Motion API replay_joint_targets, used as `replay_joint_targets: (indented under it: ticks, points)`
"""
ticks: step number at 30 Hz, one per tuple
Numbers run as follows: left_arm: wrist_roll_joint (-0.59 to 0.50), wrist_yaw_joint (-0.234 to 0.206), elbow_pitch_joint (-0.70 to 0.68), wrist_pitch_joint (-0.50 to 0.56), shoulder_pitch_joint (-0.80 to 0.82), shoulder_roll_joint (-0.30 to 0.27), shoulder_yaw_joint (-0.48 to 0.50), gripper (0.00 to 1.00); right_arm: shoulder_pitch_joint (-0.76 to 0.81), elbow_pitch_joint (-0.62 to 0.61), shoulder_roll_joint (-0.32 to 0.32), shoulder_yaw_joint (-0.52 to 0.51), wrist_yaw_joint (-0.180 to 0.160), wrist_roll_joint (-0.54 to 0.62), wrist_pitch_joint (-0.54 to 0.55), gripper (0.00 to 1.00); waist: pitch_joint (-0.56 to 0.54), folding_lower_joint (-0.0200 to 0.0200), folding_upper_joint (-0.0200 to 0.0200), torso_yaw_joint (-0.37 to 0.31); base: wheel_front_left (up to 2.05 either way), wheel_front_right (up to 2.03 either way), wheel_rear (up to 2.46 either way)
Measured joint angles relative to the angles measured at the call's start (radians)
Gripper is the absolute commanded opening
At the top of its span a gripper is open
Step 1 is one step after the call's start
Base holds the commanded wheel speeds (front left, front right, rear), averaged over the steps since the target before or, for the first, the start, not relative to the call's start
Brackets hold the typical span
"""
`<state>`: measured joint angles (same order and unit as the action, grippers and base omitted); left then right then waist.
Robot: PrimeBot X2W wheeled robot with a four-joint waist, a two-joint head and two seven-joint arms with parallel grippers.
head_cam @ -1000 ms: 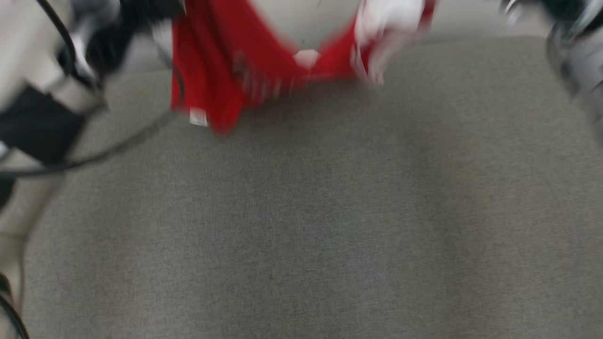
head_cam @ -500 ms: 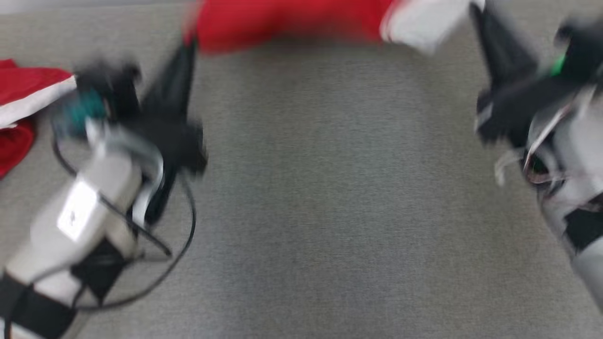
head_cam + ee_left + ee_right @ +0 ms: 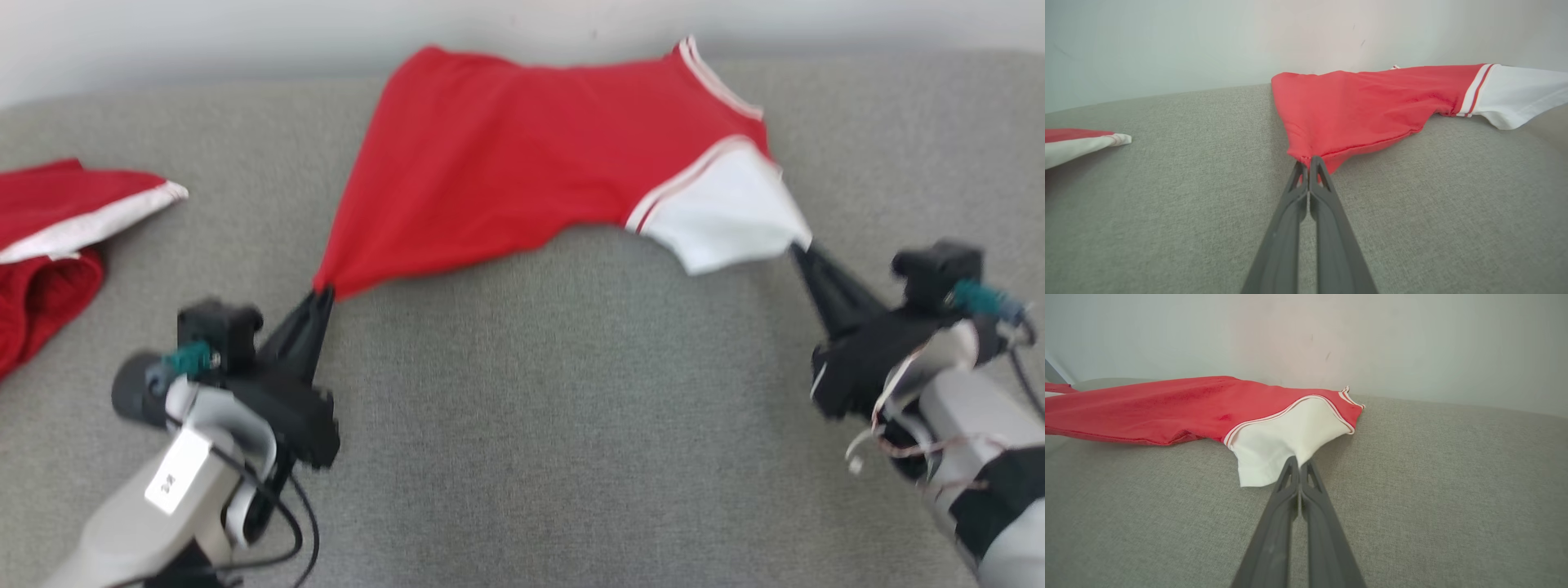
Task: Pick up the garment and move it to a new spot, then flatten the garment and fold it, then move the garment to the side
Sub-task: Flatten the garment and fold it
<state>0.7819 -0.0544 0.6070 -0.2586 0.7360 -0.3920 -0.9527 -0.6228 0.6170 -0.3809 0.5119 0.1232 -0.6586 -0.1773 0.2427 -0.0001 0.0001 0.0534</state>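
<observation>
A second ago the garment point(image 3: 522, 171) hung bunched — now it lies spread along the worktop's point(image 3: 571, 425) far edge. Left claw point(image 3: 322, 296) closed tight on its red corner, right claw point(image 3: 796, 249) likewise on its white end. I judge flattening begun.

A grey woven fabric surface point(image 3: 571, 425) meets a pale wall point(image 3: 204, 41) at its far edge. A red shirt point(image 3: 522, 163) with a white sleeve point(image 3: 727, 212) lies spread along the middle of that far edge. A second red-and-white garment point(image 3: 49, 220) lies bunched at the left edge.
</observation>
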Motion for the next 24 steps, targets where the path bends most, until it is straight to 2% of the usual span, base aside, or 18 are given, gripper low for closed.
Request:
replay_joint_targets:
  ticks: [15,24]
  points:
    - [0.046,-0.026,-0.047,0.000,-0.298,-0.046,0.013,0.00,0.282,-0.047,-0.050,0.018,-0.002,-0.028,0.056,0.00,-0.194,-0.0002,-0.0002,-0.020,0.00,0.00,0.00]
    - [0.049,-0.051,-0.122,0.000,-0.444,-0.076,-0.012,0.00,0.456,-0.179,-0.097,0.035,-0.058,-0.058,0.138,0.00,-0.287,-0.0001,-0.0003,-0.045,0.00,0.00,0.00]
